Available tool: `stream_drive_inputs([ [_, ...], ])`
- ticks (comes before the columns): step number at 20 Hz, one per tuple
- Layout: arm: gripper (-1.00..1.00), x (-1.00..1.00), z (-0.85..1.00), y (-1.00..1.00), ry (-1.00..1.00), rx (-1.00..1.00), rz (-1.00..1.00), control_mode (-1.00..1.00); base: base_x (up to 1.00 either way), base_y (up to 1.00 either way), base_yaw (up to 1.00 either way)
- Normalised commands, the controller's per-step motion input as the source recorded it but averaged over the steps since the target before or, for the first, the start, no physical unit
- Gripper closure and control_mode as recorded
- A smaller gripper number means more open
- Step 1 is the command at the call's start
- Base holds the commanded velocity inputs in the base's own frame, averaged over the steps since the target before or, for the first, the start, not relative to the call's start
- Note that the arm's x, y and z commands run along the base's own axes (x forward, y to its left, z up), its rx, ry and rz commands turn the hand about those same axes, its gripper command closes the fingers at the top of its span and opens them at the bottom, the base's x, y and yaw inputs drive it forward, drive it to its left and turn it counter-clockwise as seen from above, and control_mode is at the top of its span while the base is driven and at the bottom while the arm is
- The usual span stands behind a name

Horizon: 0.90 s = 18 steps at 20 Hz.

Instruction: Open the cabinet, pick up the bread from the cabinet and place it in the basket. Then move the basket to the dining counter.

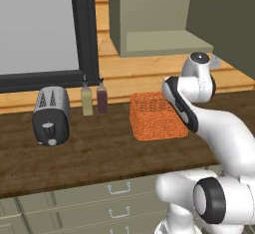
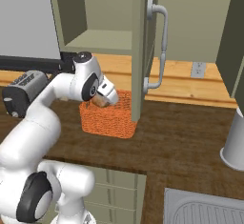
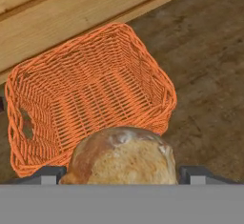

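Brown crust comes first in the hand view: the bread [image 3: 120, 156] sits pinched between the two dark tips of the claw [image 3: 120, 173], which press against its sides. Just beyond and below it lies the orange woven basket [image 3: 90, 99], its inside bare, standing on the dark wood table [image 3: 209, 66] against the pale wooden wall strip. From the right base view the claw [image 2: 101, 102] hangs over the near rim of the basket [image 2: 107, 118] with the loaf [image 2: 99, 102] tucked under the white wrist. So the step in hand looks like the carry to the basket, nearly done. The next move, I judge, calls for a small push forward so the loaf clears the rim, a short descent, then spreading the tips. Farther back the cabinet [image 2: 102, 13] stands with its door [image 2: 140, 51] swung out and its shelf bare. A toaster [image 1: 51, 116] and two bottles [image 1: 94, 97] stand off to the side
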Motion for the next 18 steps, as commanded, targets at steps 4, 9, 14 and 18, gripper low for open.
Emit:
stream_drive_inputs([
  [4,1.0,0.74,-0.17,0.0,0.14,0.07,0.0,-1.0,0.0,0.0,0.0],
  [9,1.0,0.7,-0.3,0.0,0.12,0.07,0.0,-1.0,0.0,0.0,0.0],
  [14,1.0,0.33,-0.68,0.0,0.04,0.04,0.0,-1.0,0.0,0.0,0.0],
  [18,1.0,0.23,-0.71,0.0,0.0,0.02,0.0,-1.0,0.0,0.0,0.0],
])
